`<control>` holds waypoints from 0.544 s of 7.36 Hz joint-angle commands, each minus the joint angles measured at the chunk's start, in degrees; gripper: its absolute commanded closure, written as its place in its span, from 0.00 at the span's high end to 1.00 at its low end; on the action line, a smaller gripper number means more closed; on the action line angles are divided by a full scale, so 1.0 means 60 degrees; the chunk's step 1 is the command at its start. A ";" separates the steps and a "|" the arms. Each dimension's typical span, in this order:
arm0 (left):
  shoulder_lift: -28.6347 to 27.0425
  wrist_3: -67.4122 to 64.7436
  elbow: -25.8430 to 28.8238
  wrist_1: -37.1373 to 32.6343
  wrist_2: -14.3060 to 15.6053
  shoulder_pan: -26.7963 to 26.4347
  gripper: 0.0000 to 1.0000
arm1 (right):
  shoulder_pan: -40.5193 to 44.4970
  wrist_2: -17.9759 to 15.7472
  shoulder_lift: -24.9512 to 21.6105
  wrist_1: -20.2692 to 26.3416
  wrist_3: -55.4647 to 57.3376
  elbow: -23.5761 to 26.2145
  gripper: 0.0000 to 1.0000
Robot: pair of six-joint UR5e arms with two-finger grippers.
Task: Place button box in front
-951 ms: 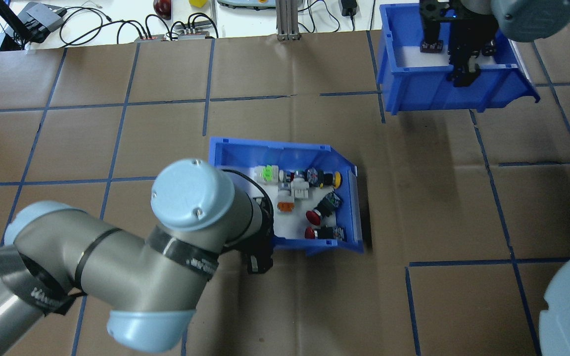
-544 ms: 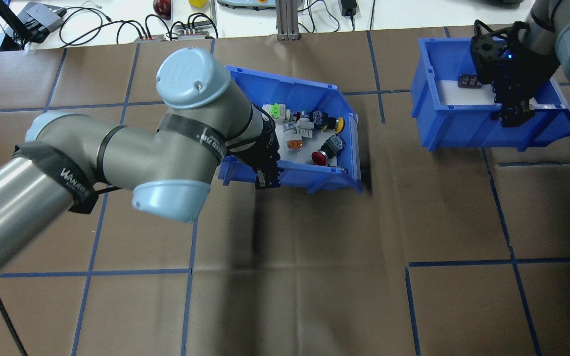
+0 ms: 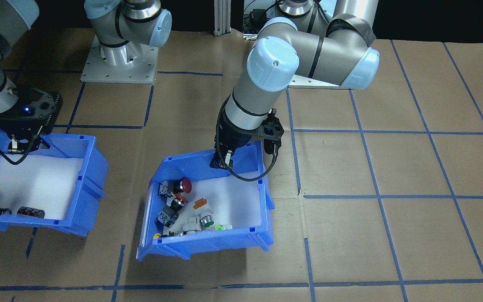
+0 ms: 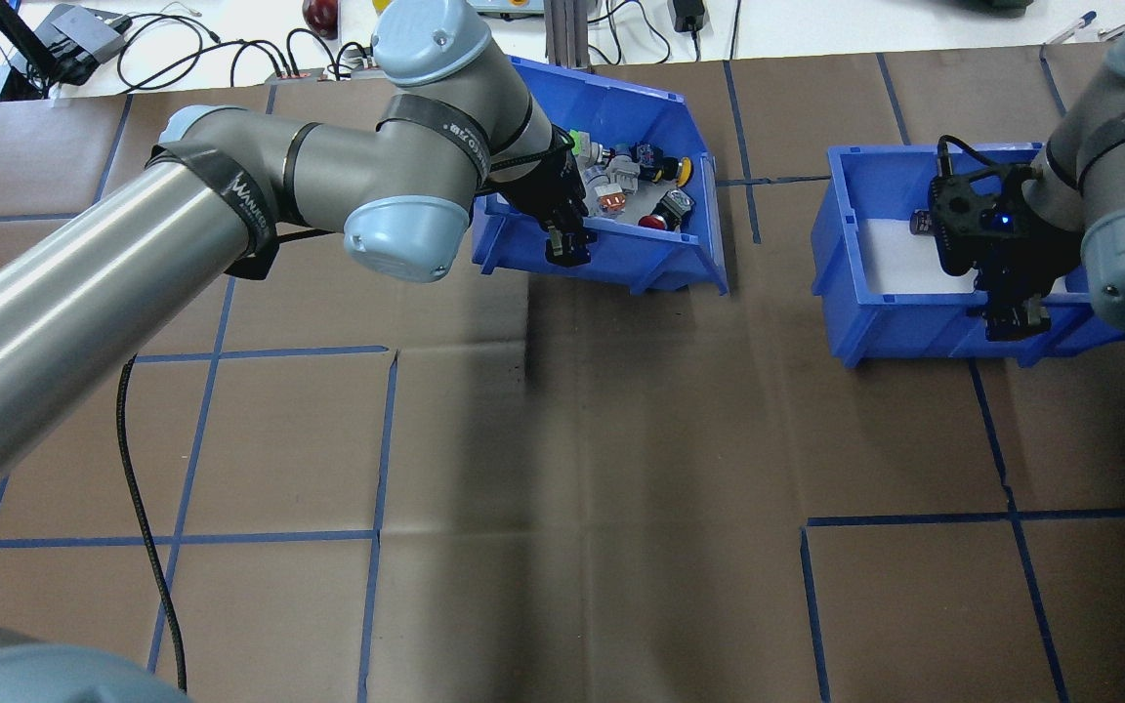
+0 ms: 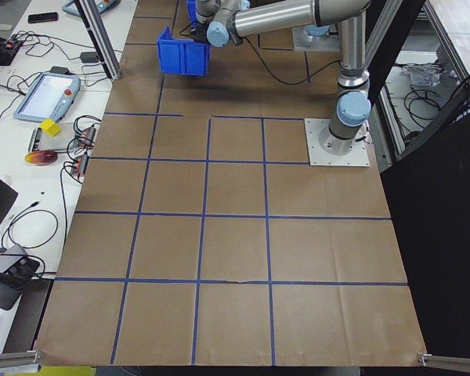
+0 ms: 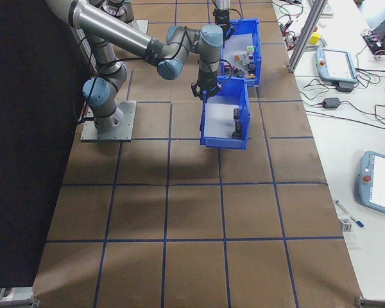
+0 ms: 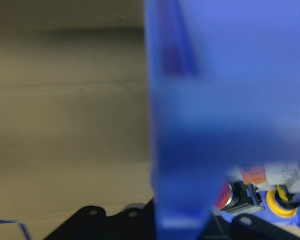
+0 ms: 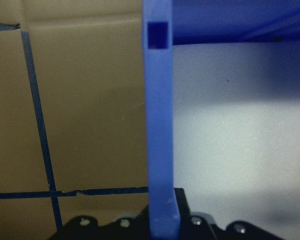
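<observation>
The button box [image 4: 655,262] is a blue bin with white lining, holding red, orange, green and yellow push-buttons [image 4: 633,181]. It sits near the table's far edge, tilted. My left gripper [image 4: 567,244] is shut on its near wall, which fills the left wrist view as a blue wall [image 7: 190,150]. The front-facing view shows the button box [image 3: 208,245] with the left gripper [image 3: 221,161] clamped on its rim. My right gripper [image 4: 1007,317] is shut on the near wall of the other blue bin [image 4: 899,322], which holds small black blocks [image 3: 30,212].
Beyond the far edge lies a white bench with cables and power strips [image 4: 348,63] and an aluminium post [image 4: 562,39]. The two arm bases [image 3: 118,63] stand on the robot's side. Brown paper with blue tape lines [image 4: 621,488] covers the table.
The left arm has carried the button box from mid-table away from the robot to the far edge. The right arm has brought the other bin nearer the robot and slightly right.
</observation>
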 commanded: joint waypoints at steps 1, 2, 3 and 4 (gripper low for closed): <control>-0.0339 -0.0017 0.0199 -0.0005 -0.0062 0.0043 0.00 | 0.0009 -0.0001 -0.0175 -0.0295 -0.0278 0.0309 0.08; -0.0368 -0.0031 0.0213 -0.0005 -0.0324 0.0057 0.00 | 0.0010 -0.0001 -0.0175 -0.0295 -0.0570 0.0309 0.08; -0.0412 -0.0031 0.0227 -0.0005 -0.0355 0.0072 0.01 | 0.0010 0.0013 -0.0175 -0.0280 -0.0573 0.0338 0.08; -0.0485 -0.0017 0.0228 -0.0005 -0.0355 0.0072 0.02 | 0.0024 0.0028 -0.0218 -0.0280 -0.0573 0.0410 0.08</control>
